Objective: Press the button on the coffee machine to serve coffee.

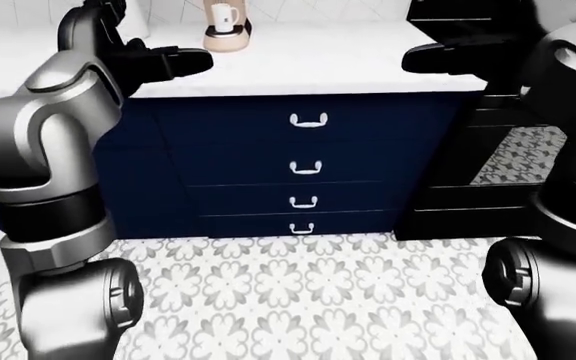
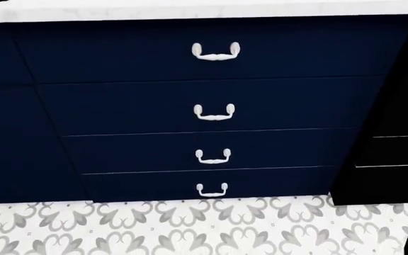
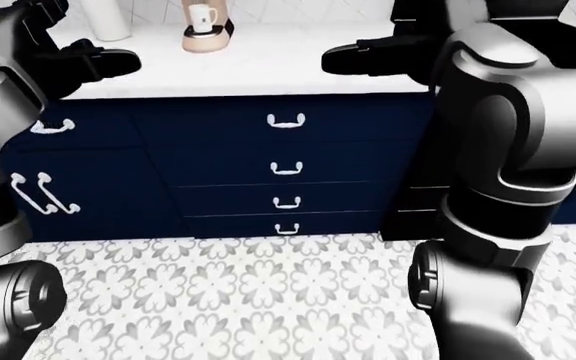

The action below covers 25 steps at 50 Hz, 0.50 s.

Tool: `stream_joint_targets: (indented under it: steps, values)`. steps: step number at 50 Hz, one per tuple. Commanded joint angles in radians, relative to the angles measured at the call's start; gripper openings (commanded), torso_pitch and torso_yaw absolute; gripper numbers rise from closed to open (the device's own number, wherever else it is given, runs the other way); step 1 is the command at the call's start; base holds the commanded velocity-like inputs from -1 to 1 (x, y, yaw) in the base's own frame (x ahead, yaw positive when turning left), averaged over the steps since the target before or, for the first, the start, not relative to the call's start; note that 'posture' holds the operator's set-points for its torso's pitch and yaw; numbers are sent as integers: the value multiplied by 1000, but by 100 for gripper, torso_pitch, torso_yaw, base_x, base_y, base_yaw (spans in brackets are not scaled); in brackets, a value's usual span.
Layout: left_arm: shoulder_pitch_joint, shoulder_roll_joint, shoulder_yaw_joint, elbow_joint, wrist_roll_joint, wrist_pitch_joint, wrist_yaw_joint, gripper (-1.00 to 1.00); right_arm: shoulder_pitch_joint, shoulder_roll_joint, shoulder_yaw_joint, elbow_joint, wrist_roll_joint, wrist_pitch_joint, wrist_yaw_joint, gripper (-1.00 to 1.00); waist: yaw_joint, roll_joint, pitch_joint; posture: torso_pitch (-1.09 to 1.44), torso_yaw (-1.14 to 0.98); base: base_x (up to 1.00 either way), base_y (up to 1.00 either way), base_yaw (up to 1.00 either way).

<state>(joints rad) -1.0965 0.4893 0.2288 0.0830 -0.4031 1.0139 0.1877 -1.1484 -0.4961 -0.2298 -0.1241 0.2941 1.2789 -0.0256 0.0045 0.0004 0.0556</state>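
The coffee machine [image 1: 229,37] stands on the white counter [image 1: 348,64] at the top of the left-eye view. Only its beige base shows, with a white mug [image 1: 226,14] on it; its upper part and button are cut off by the frame. My left hand [image 1: 183,61] is raised over the counter edge, to the lower left of the machine, with its black fingers stretched out and holding nothing. My right hand [image 1: 430,58] hovers over the counter farther right, also open and empty. Neither hand touches the machine, and neither shows in the head view.
A navy drawer stack with white handles [image 2: 215,51] fills the head view under the counter. A black appliance [image 1: 468,172] stands at its right. A white cylinder [image 3: 109,21] sits left of the machine. More cabinet handles [image 3: 43,191] are at the left, and patterned tile floor [image 2: 190,228] lies below.
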Motion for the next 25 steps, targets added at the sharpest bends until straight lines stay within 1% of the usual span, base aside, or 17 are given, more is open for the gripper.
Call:
stream_joint_targets:
  steps: [1,4,7,12,18,25]
  values:
    - [-32,18,12,-28,5,-30,-11,100,-33,-10,0,-5,-4,-44,2,100,1,0,-28,0,0,0,0,0]
    - [-24,25,15,-34,4,-23,-20,100,-51,-16,-3,7,-5,-37,4,100,-1,1,-28,0,0,0,0,0]
    - [-57,36,10,-15,10,-14,-32,100,-80,-35,-7,25,-4,-31,10,100,-1,1,-28,0,0,0,0,0]
    - [-61,31,12,-17,15,-11,-30,100,-81,-40,-15,27,1,-31,10,100,1,-1,-23,0,0,0,0,0]
    - [-77,29,10,-5,19,-12,-29,100,-100,-49,-4,49,2,-36,14,100,0,-2,-22,0,0,0,0,0]
    - [-72,27,9,1,24,-18,-33,100,-94,-44,-8,48,3,-39,12,100,0,-2,-21,0,0,0,0,0]
